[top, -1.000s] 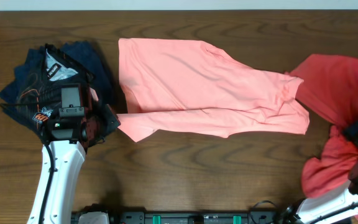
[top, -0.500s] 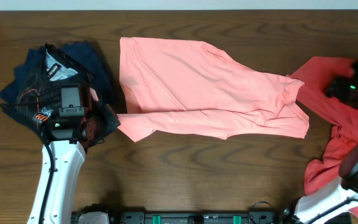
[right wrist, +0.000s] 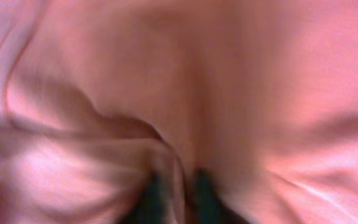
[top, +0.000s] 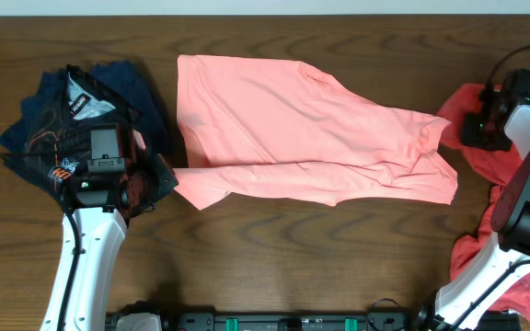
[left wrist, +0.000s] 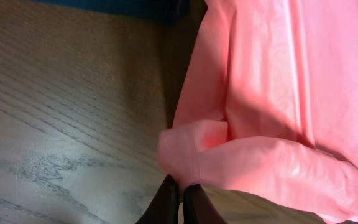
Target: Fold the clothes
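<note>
Your left gripper (left wrist: 179, 202) has its two dark fingers pressed almost together on the rolled lower-left corner of the T-shirt (top: 293, 129). In the wrist view the pink fold sits right at the tips, so it reads as pinched on the cloth. From overhead, that gripper is raised over the table (top: 293, 248), between the T-shirt's corner and the dark garment (top: 58, 119), which is heaped at the far left with a printed design showing.

The T-shirt lies mid-table, spread but creased. It is wide at the left and narrows toward the right, and its near edge is folded over in a long band.

Your right gripper (top: 479, 129) is at the far right, over the red shirt (top: 486, 164) and just beside the T-shirt's right end. Its wrist view is blurred, showing only dark finger stubs among pink-red folds, so you cannot tell whether it is open or closed. The red shirt is bunched along the right edge, touching the T-shirt.
</note>
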Controlling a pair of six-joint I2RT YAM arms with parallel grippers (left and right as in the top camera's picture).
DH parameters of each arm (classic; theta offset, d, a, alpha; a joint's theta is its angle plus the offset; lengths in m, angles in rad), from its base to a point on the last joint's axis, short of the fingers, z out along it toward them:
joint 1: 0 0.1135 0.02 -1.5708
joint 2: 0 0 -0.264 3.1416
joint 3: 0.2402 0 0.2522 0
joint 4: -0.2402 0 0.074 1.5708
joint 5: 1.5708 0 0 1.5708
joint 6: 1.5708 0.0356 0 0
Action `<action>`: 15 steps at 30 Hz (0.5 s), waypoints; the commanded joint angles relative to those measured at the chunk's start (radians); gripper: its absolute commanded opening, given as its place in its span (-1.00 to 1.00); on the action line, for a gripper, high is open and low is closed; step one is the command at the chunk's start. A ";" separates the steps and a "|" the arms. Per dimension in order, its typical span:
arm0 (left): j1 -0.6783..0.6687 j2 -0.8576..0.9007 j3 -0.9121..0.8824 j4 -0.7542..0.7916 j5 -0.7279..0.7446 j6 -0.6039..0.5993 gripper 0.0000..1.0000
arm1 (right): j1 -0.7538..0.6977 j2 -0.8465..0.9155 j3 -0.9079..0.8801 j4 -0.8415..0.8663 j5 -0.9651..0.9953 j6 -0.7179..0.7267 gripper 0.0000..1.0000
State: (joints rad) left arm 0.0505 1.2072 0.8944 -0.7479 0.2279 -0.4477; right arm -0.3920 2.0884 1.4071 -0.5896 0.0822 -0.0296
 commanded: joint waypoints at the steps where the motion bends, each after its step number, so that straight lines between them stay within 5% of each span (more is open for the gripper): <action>1: 0.005 0.003 -0.002 0.000 -0.019 -0.002 -0.87 | -0.067 0.026 0.038 -0.026 0.204 0.178 -0.98; 5: 0.005 0.003 -0.002 0.000 -0.019 -0.002 -0.88 | -0.175 0.017 0.151 -0.151 0.232 0.333 -0.93; 7: 0.005 0.003 -0.002 0.000 -0.019 -0.002 -0.88 | -0.235 0.015 0.222 -0.231 0.202 0.404 -0.63; 11: 0.005 0.003 -0.002 0.001 -0.019 -0.002 -0.88 | -0.293 0.013 0.336 -0.350 0.011 0.394 -0.18; 15: 0.005 0.003 -0.002 0.000 -0.019 -0.001 -0.87 | -0.286 -0.016 0.385 -0.474 -0.121 0.324 -0.03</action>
State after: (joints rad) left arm 0.0509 1.2072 0.8944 -0.7479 0.2279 -0.4480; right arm -0.7094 2.1006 1.7691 -1.0271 0.0990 0.3096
